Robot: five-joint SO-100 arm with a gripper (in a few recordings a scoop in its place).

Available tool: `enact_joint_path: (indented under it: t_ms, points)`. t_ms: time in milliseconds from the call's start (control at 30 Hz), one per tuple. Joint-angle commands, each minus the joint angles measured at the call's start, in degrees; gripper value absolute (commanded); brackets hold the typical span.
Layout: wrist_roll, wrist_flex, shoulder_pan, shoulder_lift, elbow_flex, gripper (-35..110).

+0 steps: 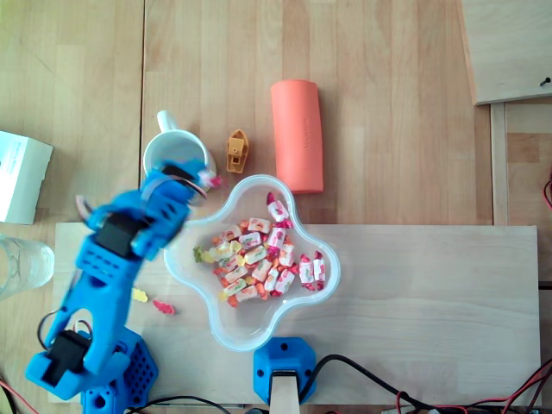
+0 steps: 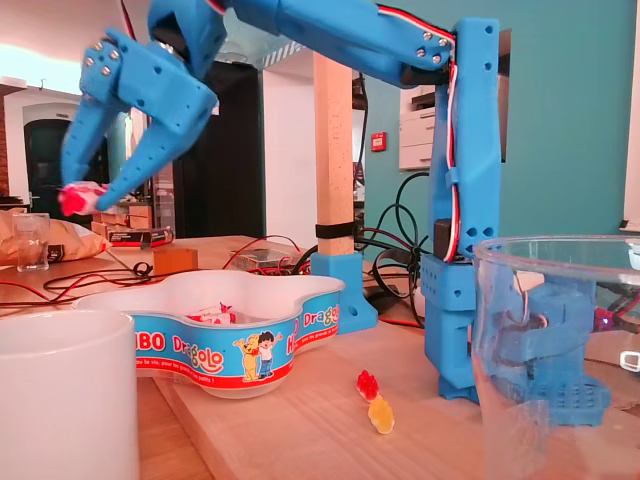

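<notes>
My blue gripper (image 1: pixel 205 178) is shut on a small red-and-white wrapped candy (image 2: pixel 74 197), held in the air between its fingertips. In the overhead view the candy (image 1: pixel 213 181) hangs by the right rim of a white mug (image 1: pixel 169 152), between the mug and the clear flower-shaped bowl (image 1: pixel 185 273). Several wrapped candies (image 1: pixel 259 257) lie in the bowl. In the fixed view the gripper (image 2: pixel 86 198) points down and to the left, well above the bowl (image 2: pixel 200 340) and the mug (image 2: pixel 64 396).
A yellow gummy (image 1: pixel 140 296) and a red gummy (image 1: pixel 163 306) lie on the board left of the bowl. Behind the bowl are an orange toy boat (image 1: pixel 236 151) and a salmon cylinder (image 1: pixel 297 134). A clear plastic cup (image 1: pixel 17 263) and a white box (image 1: pixel 19 177) sit at the left edge.
</notes>
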State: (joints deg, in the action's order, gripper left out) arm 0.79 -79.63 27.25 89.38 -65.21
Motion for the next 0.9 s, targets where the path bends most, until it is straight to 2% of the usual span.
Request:
enact_joint_path:
  t_ms: [0, 233, 867]
  points:
    - [0.97, 0.00, -3.96, 1.41, 2.29, -3]
    - [0.97, 0.09, -8.88, -0.53, 2.20, -3]
    - [0.88, 0.09, -8.26, -7.12, 2.99, -1]
